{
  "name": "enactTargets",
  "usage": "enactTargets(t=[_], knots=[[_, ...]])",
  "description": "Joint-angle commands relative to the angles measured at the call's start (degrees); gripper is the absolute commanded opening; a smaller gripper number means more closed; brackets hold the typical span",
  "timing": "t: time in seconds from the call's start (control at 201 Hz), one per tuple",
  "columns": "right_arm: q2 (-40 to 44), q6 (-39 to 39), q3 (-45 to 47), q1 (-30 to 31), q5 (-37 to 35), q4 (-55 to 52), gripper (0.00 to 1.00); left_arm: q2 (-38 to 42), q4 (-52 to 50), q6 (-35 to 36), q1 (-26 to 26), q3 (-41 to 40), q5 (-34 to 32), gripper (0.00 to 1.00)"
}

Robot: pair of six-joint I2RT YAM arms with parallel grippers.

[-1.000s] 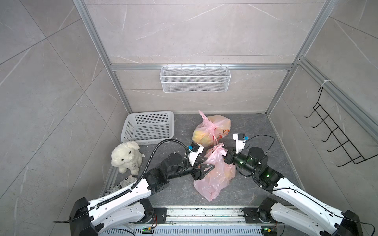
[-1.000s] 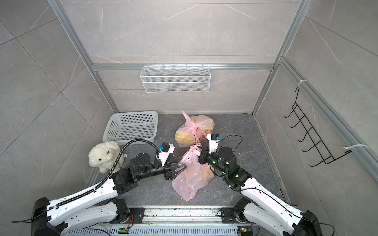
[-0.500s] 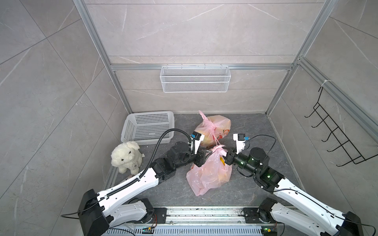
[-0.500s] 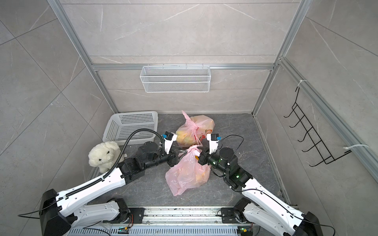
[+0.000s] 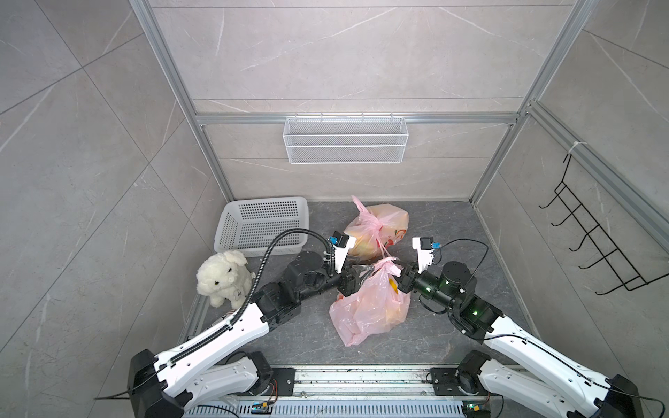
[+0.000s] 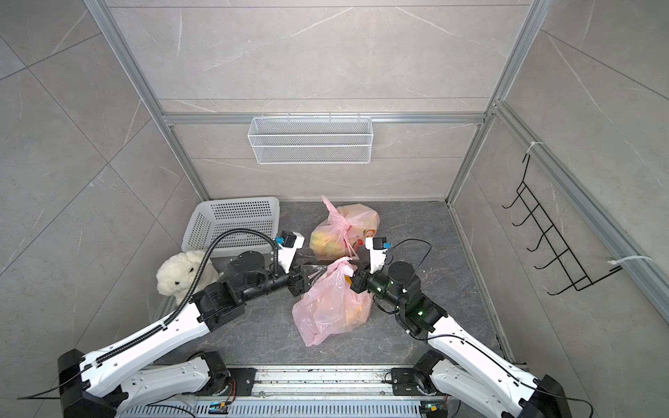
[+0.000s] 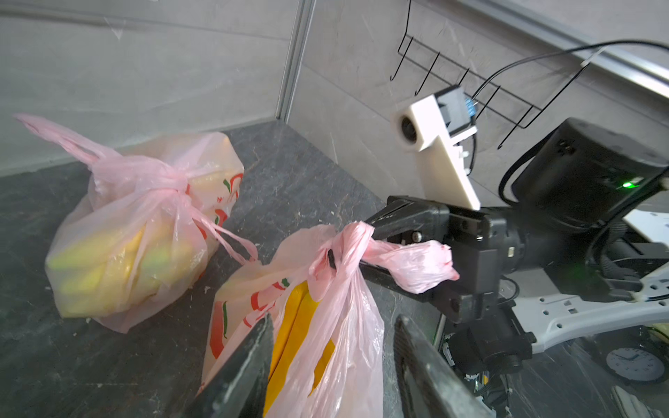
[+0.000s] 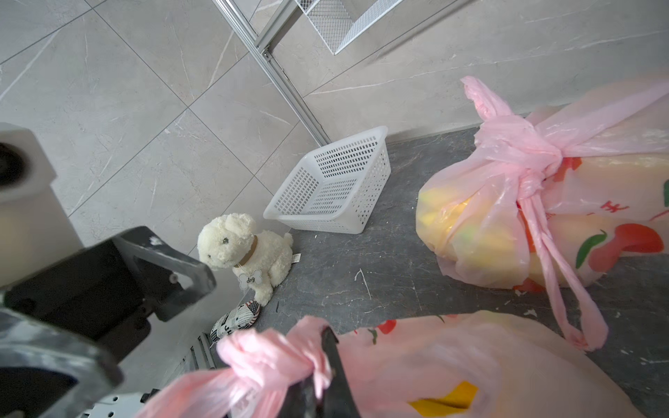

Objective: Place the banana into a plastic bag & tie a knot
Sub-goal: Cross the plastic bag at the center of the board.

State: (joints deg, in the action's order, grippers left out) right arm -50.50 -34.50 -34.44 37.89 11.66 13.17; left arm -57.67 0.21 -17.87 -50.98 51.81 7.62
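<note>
Pink plastic bag (image 5: 369, 311), knotted, bottom on tabletop (image 5: 307, 336); yellow banana (image 7: 289, 325) inside, seen through the film.
Right pincer (image 5: 398, 277): clamped on the bag's twisted neck.
Left pincer (image 5: 358, 277): jaws apart, flanking the bag's side.
Behind: second tied pink bag (image 5: 376, 231); plush dog (image 5: 222, 277); white plastic basket (image 5: 231, 231); wall-mounted wire basket (image 5: 344, 144).

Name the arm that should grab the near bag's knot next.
Left, probably: the left gripper stands open astride the near pink bag; the right gripper is shut on its knotted handles.
</note>
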Motion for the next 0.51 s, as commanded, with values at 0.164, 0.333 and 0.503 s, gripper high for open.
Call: enactTargets(t=[0.164,0.333,0.503], knots=[[0.5,1.1,-0.1,-0.2,1.4,1.6,0.00,-8.1,-4.2,1.8,3.6,4.7,0.4,0.56],[0.4,0.9,-0.1,-0.2,1.3,1.7,0.00,-12.4,-2.1,2.2,2.2,5.4,8.0,0.55],[0.2,0.8,0.0,-0.2,1.7,2.3,0.00,-15.1,2.0,0.9,0.3,4.9,9.7,0.53]])
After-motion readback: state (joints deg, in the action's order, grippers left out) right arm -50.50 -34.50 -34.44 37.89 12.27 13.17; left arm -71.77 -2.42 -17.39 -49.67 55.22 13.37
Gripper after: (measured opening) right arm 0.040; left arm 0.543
